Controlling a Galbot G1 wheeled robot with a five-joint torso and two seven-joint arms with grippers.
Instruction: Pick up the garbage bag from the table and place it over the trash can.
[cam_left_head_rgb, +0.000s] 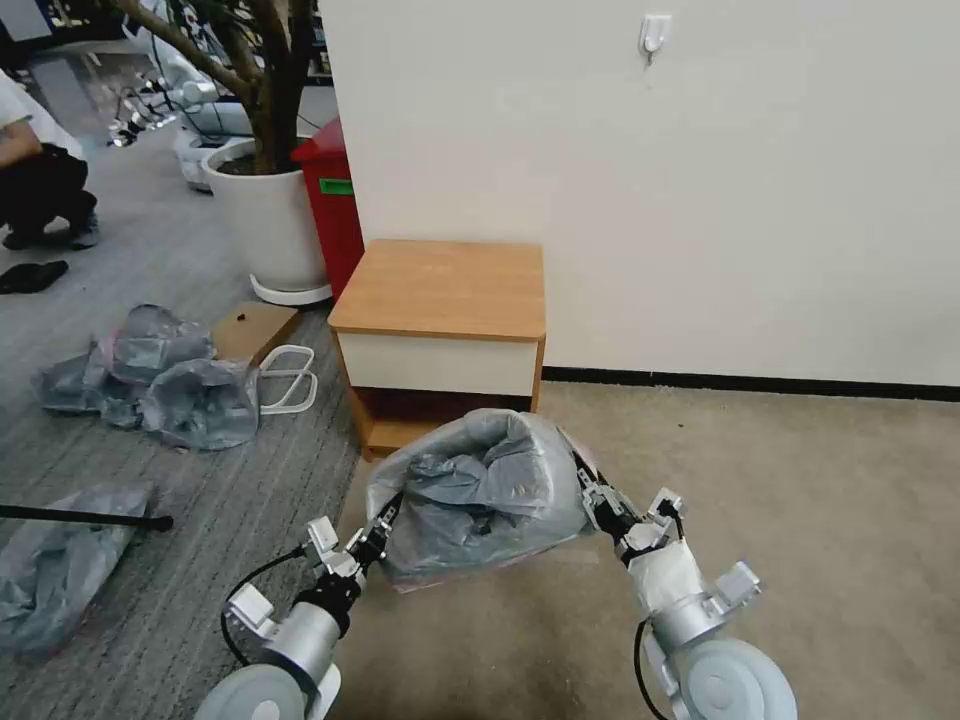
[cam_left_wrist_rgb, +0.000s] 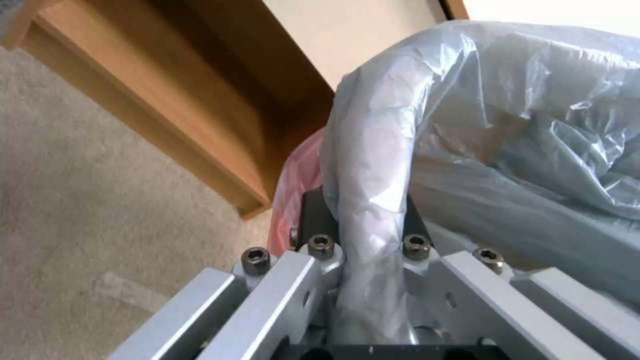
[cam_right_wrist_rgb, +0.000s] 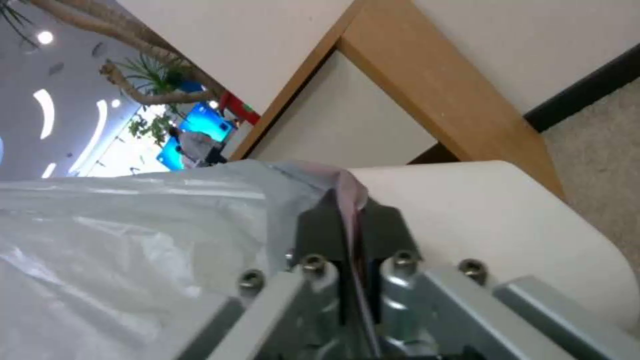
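Now your garbage bag (cam_left_head_rgb: 480, 490) is draped over the trash can (cam_right_wrist_rgb: 507, 220), mouth upward, its long axis running left to right between your 2 arms. Your left gripper (cam_left_head_rgb: 378, 540) is clamped on the bag's left edge, your right gripper (cam_left_head_rgb: 592, 490) on the pinkish rim. The can stands on beige carpet (cam_left_head_rgb: 800, 500), just in front of the table (cam_left_head_rgb: 445, 290), which sits against a white wall (cam_left_head_rgb: 700, 180).

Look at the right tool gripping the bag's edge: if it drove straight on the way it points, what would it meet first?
Probably the trash can: the right tool is shut on the garbage bag right at its wall. Depth is unclear.
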